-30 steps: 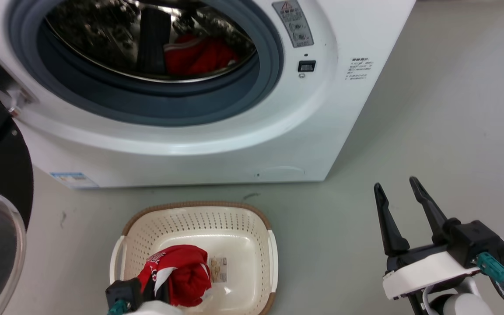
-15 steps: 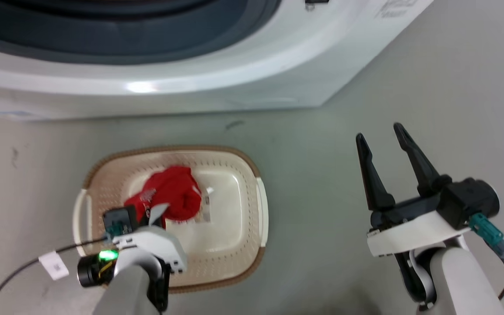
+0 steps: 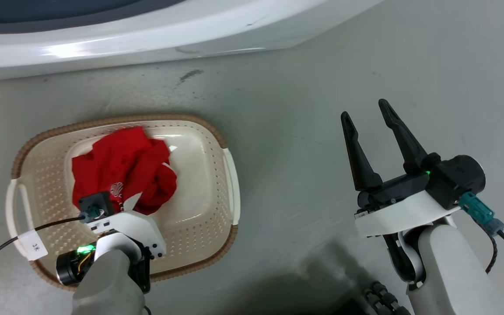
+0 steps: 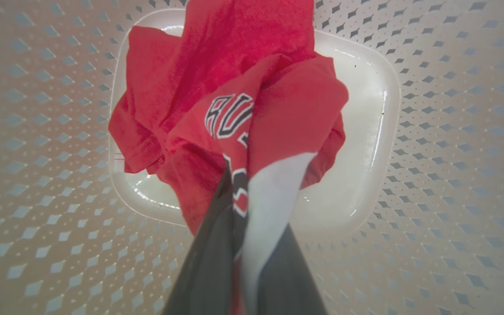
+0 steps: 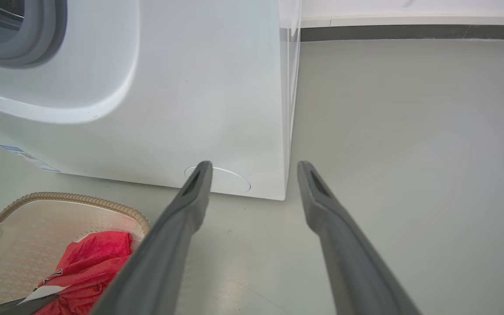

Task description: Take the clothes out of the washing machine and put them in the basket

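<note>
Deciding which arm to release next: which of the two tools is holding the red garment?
The left tool, down in the basket, is shut on the red garment. The right tool stands open and empty above the floor.

Head looks down, left wrist peers close — all share the basket [image 3: 116, 119].

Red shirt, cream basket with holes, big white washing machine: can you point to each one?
Red fabric shirt [image 3: 120, 166]: head view, on its crumpled middle.
Cream perforated plastic basket [image 3: 116, 118]: head view, on its brown woven-look rim.
Large white washing machine [image 5: 217, 87]: right wrist view, on its plain front panel.
</note>
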Available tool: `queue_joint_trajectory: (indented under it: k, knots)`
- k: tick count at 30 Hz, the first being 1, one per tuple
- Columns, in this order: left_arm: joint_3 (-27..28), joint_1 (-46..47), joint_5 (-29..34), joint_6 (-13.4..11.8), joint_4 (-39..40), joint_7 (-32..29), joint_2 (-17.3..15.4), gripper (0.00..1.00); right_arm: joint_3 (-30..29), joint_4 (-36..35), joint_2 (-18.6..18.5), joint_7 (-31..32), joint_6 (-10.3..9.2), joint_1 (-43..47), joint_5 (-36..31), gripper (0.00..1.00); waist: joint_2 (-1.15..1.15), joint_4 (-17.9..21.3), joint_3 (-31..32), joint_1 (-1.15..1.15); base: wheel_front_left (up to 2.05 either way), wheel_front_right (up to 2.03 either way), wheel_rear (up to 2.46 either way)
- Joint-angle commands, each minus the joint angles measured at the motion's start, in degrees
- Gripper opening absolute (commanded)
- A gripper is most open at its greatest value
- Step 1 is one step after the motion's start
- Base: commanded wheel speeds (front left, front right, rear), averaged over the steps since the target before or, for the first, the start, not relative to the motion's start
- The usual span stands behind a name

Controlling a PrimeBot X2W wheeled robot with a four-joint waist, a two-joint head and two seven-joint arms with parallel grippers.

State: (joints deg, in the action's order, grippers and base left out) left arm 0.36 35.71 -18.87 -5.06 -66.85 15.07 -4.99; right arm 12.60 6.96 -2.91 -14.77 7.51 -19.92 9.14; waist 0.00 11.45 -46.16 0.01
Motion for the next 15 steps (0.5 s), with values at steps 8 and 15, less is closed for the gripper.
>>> queue_joint_trajectory:
  k: [8,15]
  knots:
    - [0.4,-0.4,-0.4,0.1,-2.5,0.1,-0.4,1.0,-0.9,1.9,0.1,-0.5,-0.04,-0.8,0.1,1.0,0.0,0.4,3.3,-0.01,0.0,0.0,0.0]
    - [0.2,-6.2,0.2,1.6,0.6,0.1,1.1,1.0,-3.5,2.8,0.0,-0.5,-0.04,3.4,-1.7,1.0,0.0,-1.7,14.3,-0.01,0.0,0.0,0.0]
